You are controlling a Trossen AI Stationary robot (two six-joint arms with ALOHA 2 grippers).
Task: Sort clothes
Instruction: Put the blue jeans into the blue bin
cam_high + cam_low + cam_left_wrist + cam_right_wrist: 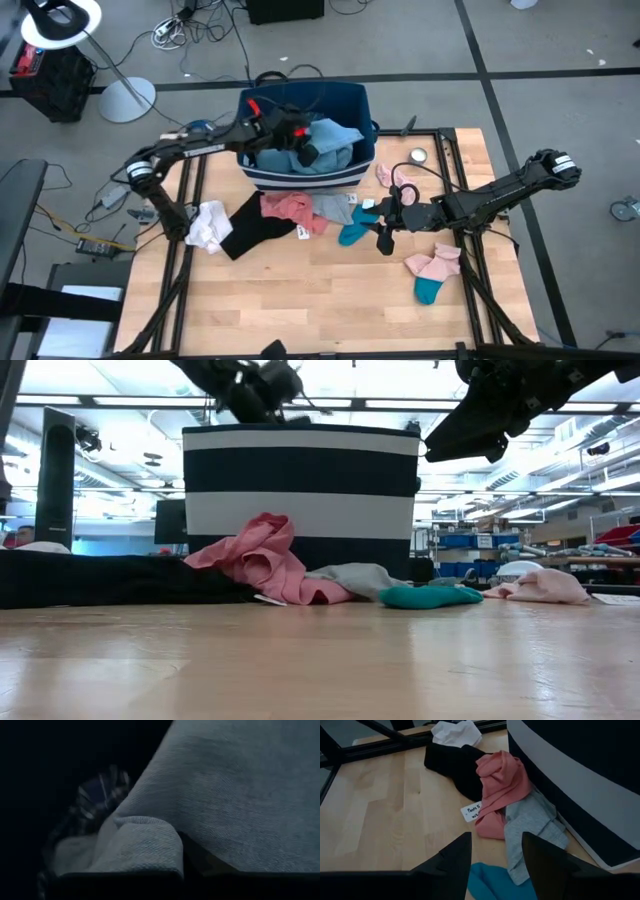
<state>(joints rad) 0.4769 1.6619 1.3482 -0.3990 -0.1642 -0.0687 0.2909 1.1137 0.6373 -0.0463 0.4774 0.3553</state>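
Fingers of the left gripper [303, 135] are down inside the navy plastic bin with white stripes [352, 97], pressed against the large light-blue garment [235, 795]; whether they pinch it I cannot tell. The right gripper [383, 222] (fingers apart, empty) hangs over the teal sock [353, 234], beside the grey garment [532, 827] and coral-pink garment [502, 785] on the wooden bench [300, 300].

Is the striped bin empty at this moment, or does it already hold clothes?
It holds clothes: the navy bin contains a light-blue piece, seen from above.
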